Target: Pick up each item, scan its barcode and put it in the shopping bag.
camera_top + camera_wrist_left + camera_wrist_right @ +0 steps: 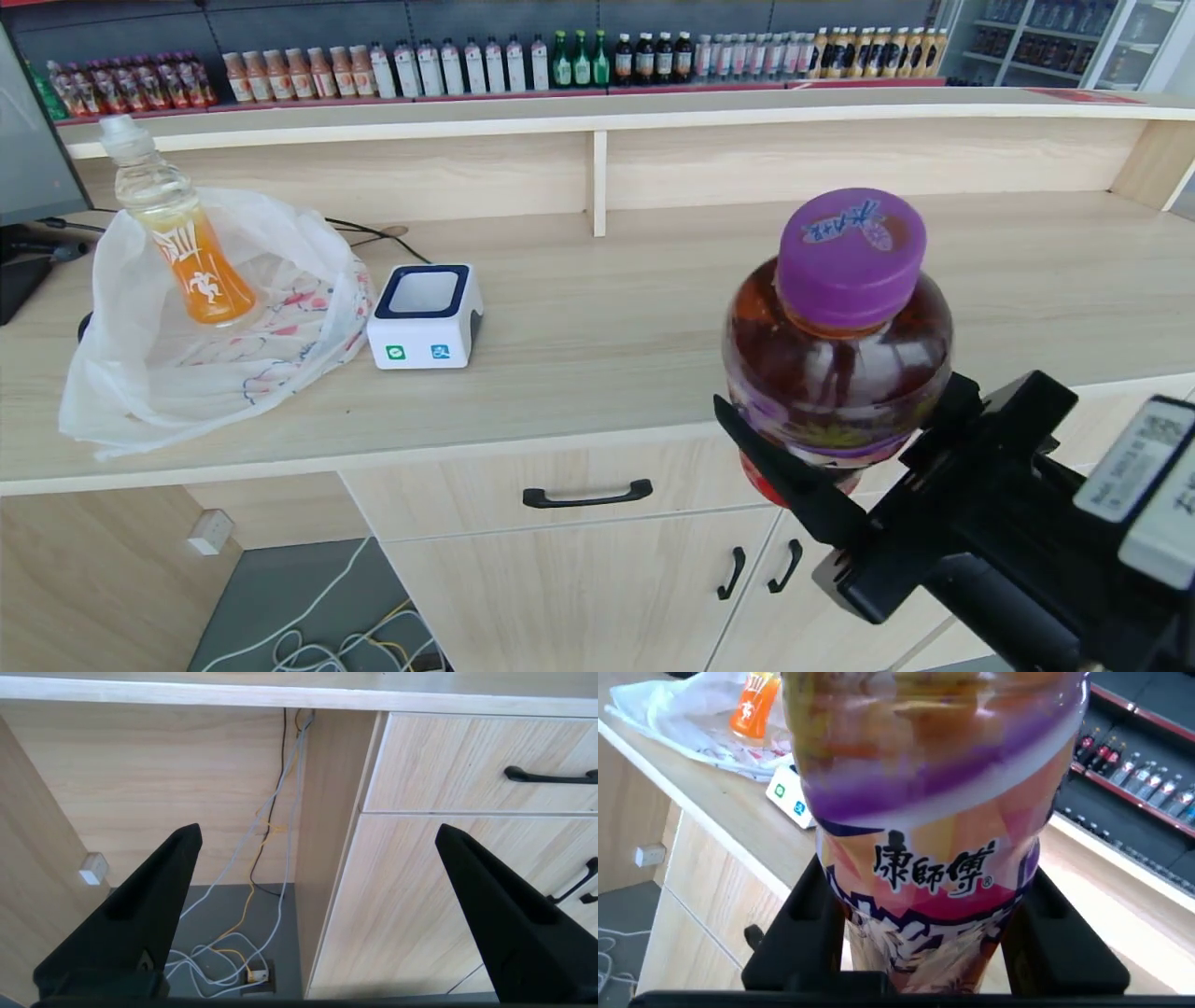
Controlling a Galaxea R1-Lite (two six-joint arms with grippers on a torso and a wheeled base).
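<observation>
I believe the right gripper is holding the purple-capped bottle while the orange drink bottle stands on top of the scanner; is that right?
Not quite. The orange drink bottle sits in the shopping bag, which lies beside the scanner, not on top of it; the head view shows this. The right gripper does hold the purple-capped bottle.

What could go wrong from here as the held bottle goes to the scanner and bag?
1. The right hand grips the purple-capped bottle low on its body, so it may tip or slip when turned toward the scanner.
2. An orange bottle already stands in the bag; lowering a second one in might knock it over.
3. The bag is soft and slumped, so its rim could snag.
</observation>
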